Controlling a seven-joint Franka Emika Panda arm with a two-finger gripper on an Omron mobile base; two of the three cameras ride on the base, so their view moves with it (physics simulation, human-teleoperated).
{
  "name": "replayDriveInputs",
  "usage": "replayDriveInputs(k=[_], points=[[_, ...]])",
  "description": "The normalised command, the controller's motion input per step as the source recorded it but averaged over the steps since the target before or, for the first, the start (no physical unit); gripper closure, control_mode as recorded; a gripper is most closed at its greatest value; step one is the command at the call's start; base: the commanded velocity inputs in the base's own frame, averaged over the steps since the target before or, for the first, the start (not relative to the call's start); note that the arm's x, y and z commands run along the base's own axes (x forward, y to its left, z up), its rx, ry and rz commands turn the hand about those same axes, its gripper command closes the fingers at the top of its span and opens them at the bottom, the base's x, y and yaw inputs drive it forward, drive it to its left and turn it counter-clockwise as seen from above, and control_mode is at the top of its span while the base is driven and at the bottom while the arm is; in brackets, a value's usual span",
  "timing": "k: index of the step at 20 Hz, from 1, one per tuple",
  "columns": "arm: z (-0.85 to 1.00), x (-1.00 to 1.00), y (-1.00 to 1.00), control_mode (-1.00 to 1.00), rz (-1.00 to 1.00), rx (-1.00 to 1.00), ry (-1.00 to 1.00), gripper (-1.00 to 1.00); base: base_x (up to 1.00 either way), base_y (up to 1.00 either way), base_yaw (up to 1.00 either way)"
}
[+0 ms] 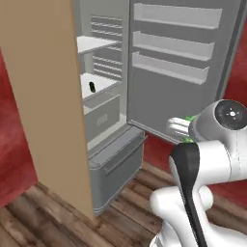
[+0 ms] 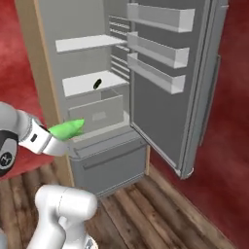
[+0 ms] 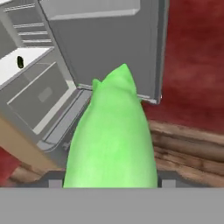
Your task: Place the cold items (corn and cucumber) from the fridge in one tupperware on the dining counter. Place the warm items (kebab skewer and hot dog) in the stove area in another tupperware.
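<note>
Corn (image 3: 111, 135) clamped in claw (image 2: 62, 132) — long axis runs straight out from fingers, tip toward open fridge (image 2: 87, 58); cucumber (image 2: 97, 83) on shelf beyond.

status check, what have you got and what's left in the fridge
Gripper jaws shut on corn, clear of the fridge. Cucumber on the lowest shelf. Door open, nothing in the way.

The fridge (image 2: 160, 97) looks like matt grey metal or plastic, its door shelves (image 2: 158, 73) smooth and pale. The side panel (image 1: 46, 96) at the left of the left base view is flat tan, like unvarnished board. The floor (image 2: 160, 214) is dark planked wood with visible grain. The corn (image 3: 111, 140) has a smooth, waxy green husk. The walls (image 1: 14, 159) look mottled red.
</note>
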Motion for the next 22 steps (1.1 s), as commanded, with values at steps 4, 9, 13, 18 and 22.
replayDriveInputs(k=[4,9,13,18,22], points=[[0.0,0.0,0.0,1.0,0.0,0.0,0.0,1.0,-0.71,0.01,-0.75],[0.0,0.0,0.0,1.0,0.0,0.0,0.0,1.0,-0.55,0.1,-0.86],[0.0,0.0,0.0,1.0,0.0,0.0,0.0,1.0,-0.15,0.11,-0.97],[0.0,0.0,0.0,1.0,0.0,0.0,0.0,1.0,0.0,0.06,-0.97],[0.0,0.0,0.0,1.0,0.0,0.0,0.0,1.0,0.0,0.01,-0.9]])
